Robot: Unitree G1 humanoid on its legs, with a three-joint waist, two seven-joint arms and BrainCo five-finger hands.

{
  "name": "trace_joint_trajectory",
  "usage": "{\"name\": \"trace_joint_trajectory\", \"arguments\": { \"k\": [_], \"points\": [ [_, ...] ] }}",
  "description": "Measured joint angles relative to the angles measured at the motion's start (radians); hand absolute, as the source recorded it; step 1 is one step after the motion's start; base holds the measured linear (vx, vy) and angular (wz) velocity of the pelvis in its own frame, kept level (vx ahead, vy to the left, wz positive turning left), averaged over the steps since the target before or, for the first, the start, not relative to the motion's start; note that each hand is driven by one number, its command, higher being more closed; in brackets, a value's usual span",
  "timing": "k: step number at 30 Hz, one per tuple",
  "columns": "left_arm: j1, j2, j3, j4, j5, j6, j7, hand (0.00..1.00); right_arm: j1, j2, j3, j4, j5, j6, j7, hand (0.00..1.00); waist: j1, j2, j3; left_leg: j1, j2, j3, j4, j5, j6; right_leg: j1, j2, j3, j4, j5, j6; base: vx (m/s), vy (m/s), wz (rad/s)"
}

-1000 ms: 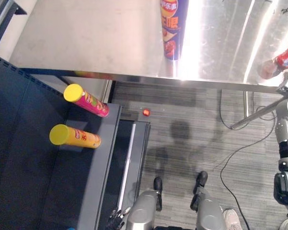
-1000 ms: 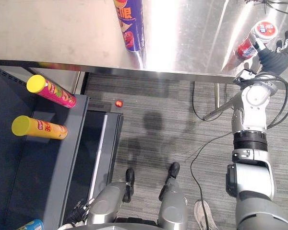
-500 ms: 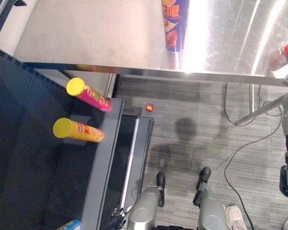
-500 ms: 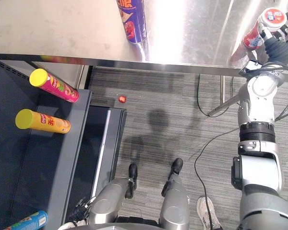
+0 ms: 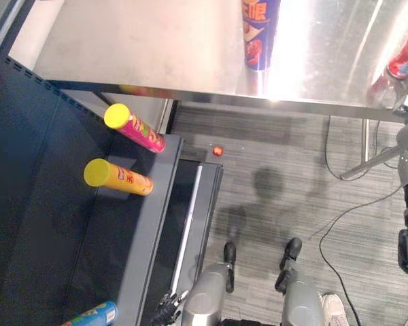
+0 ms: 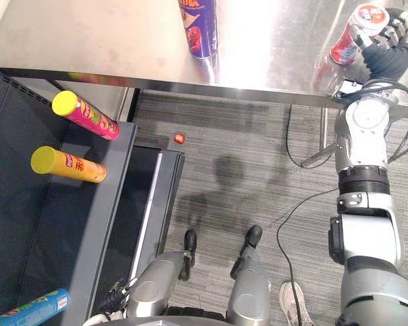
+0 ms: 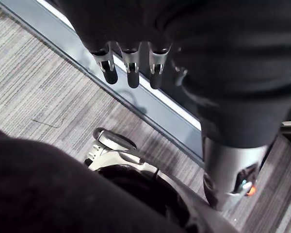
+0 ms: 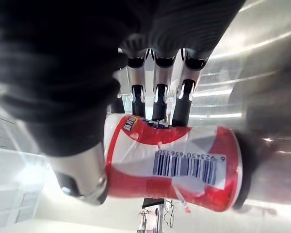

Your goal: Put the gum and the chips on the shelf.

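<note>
The gum is a red canister with a white lid (image 6: 353, 30), standing at the right end of the steel table (image 5: 122, 47). My right hand (image 6: 384, 53) is wrapped round it. In the right wrist view the fingers (image 8: 157, 97) curl over the red canister (image 8: 174, 162) and the thumb (image 8: 82, 174) presses its other side. The chips, a tall blue tube (image 6: 198, 30), stand upright on the table further left. My left hand (image 6: 115, 299) hangs low beside the shelf, its fingers (image 7: 131, 68) relaxed and empty.
A dark shelf unit (image 5: 54, 224) stands at my left. On it stand a pink tube (image 5: 134, 128) and a yellow tube (image 5: 117, 176), with a blue tube (image 5: 92, 316) lower down. A small red thing (image 5: 217, 151) lies on the carpet.
My right hand's fingers have closed round the gum canister. The whole picture has shifted, so the camera moved; the chips and the shelf tubes stay put.
</note>
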Motion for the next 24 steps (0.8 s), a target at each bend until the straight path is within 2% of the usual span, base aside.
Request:
{"name": "trace_joint_trajectory", "arguments": {
  "k": [7, 17, 24],
  "points": [
    [0.0, 0.0, 0.0, -0.002, 0.0, 0.0, 0.0, 0.0, 0.01, 0.005, 0.004, -0.024, -0.016, -0.008, -0.002, 1.0, 0.001, 0.0, 0.0, 0.002, 0.0, 0.001, 0.0, 0.001, 0.0, 0.001, 0.0, 0.002, -0.001, 0.001, 0.0, 0.0, 0.0, 0.0],
    [0.002, 0.0, 0.007, -0.013, 0.002, 0.001, 0.003, 0.0, 0.118, 0.113, -0.006, -0.298, -0.083, -0.041, 0.001, 1.0, 0.001, -0.002, -0.001, 0.034, 0.006, 0.004, -0.019, 0.005, -0.003, 0.03, 0.008, 0.003, -0.016, 0.005, -0.007, 0.0, 0.0, 0.0],
    [0.013, 0.0, 0.044, -0.013, 0.017, 0.004, 0.012, 0.0, 0.213, 0.214, -0.007, -0.472, -0.1, -0.041, 0.083, 1.0, -0.001, -0.031, -0.023, 0.068, 0.018, 0.006, -0.055, 0.013, -0.013, 0.064, 0.032, 0.003, -0.063, 0.019, -0.014, 0.02, -0.032, -0.03]
  ]
}}
